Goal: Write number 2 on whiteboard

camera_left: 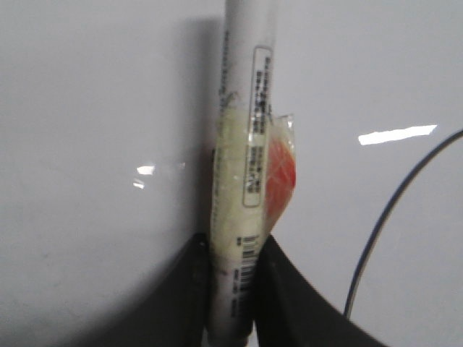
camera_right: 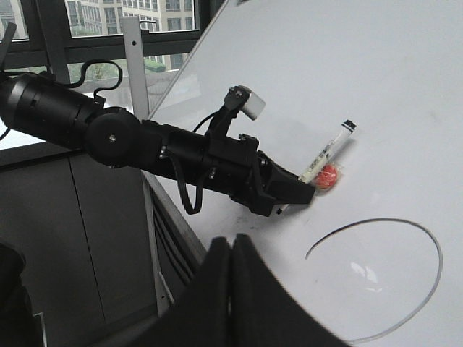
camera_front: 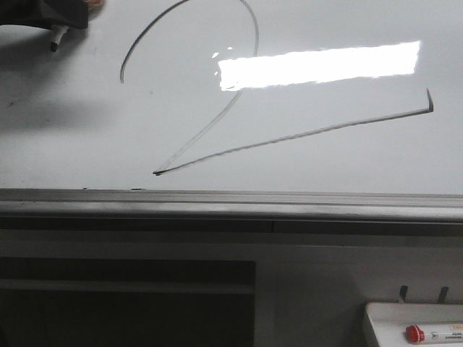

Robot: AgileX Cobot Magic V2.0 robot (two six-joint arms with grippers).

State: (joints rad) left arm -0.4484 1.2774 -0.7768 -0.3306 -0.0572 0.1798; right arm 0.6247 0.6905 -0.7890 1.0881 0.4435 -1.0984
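Observation:
A large thin black number 2 [camera_front: 217,137] is drawn on the glossy whiteboard [camera_front: 325,152], with a curved top arc, a sharp point at lower left and a long base ending in a tick at right. My left gripper [camera_left: 231,253] is shut on a white marker [camera_left: 242,144] with tape and a red patch on it. In the front view the left gripper [camera_front: 69,14] sits at the top left corner, marker tip [camera_front: 54,45] near the board, left of the arc. My right gripper [camera_right: 231,242] is shut and empty, off the board's edge, looking at the left arm [camera_right: 166,152].
A grey metal ledge [camera_front: 231,206] runs along the whiteboard's bottom edge. A small white tray [camera_front: 412,322] with a red-capped marker [camera_front: 434,334] sits at the lower right. Windows and a dark cabinet show behind the left arm in the right wrist view.

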